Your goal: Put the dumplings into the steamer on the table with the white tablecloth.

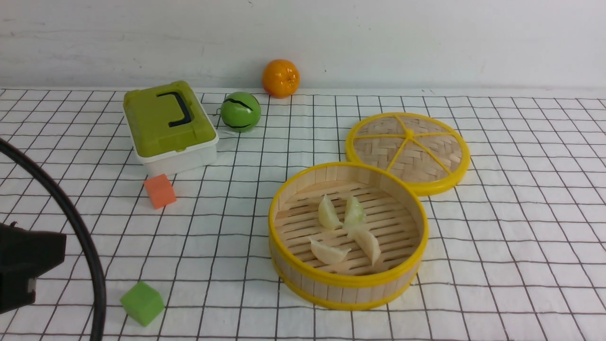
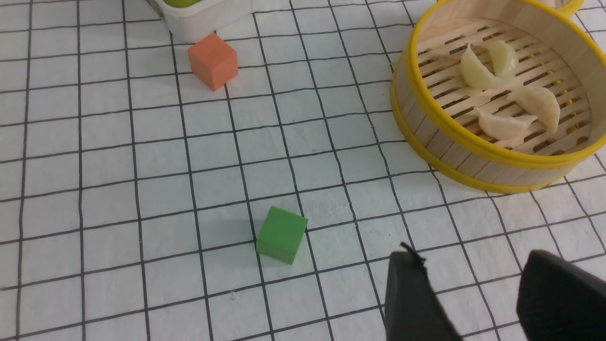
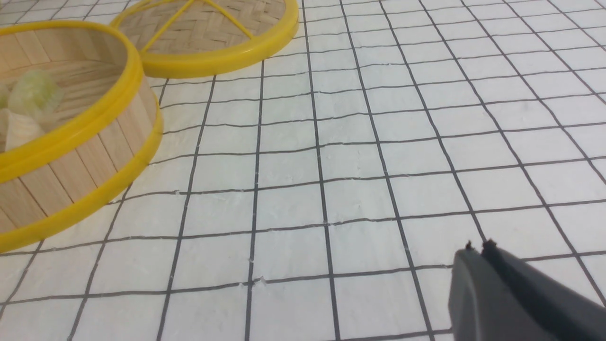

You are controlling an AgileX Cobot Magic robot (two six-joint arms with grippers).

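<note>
The steamer (image 1: 345, 290) stands on the table's white tablecloth (image 1: 521, 237), right of centre. Several dumplings lie on its slatted floor: two pale greenish ones (image 1: 329, 213) at the back and two cream-white ones (image 1: 327, 252) nearer the front. In the left wrist view my left gripper (image 2: 473, 265) hangs open over bare cloth, short of the steamer (image 2: 454, 156), with nothing between its fingers. My right gripper (image 3: 479, 248) is shut and empty, low over the cloth and well away from the steamer (image 3: 90, 161). It does not show in the front view.
The woven lid (image 1: 408, 151) lies flat behind the steamer, touching it. A green-lidded box (image 1: 165, 125), a green ball (image 1: 240, 111) and an orange (image 1: 280, 78) sit at the back. An orange cube (image 1: 160, 191) and a green cube (image 1: 142, 303) lie left, near a black cable (image 1: 71, 213).
</note>
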